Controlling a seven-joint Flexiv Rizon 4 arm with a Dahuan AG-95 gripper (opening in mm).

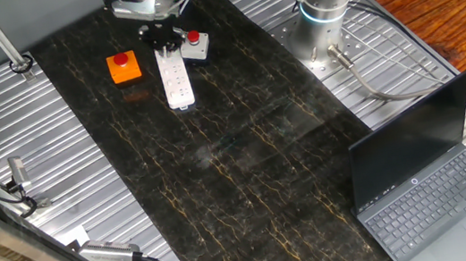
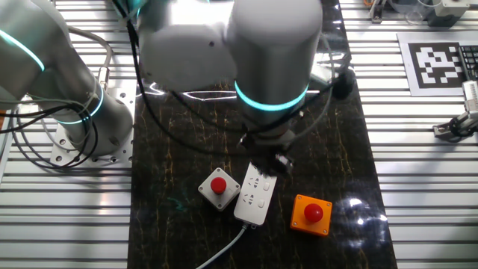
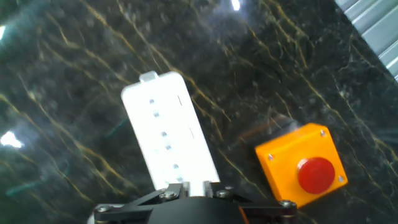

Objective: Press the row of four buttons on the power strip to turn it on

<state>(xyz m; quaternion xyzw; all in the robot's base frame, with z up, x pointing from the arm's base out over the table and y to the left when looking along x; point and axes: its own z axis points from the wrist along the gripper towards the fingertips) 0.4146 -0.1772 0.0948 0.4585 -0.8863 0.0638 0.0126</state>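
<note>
The power strip [image 1: 177, 80] is a long white bar lying on the dark marbled mat, between an orange box and a grey box. It also shows in the other fixed view [image 2: 256, 193] and fills the middle of the hand view [image 3: 168, 127]. My gripper [image 1: 165, 42] hangs over the strip's far end, pointing down at it [image 2: 272, 161]. In the hand view only the fingers' [image 3: 186, 188] blurred bases show at the bottom edge, right above the strip. The tips are clear of the strip, but I cannot tell whether they touch each other.
An orange box with a red button [image 1: 124, 66] sits left of the strip, and a grey box with a red button [image 1: 196, 46] on its right. A laptop [image 1: 434, 185] stands open at the near right. The arm's base [image 1: 323, 6] is at the back right.
</note>
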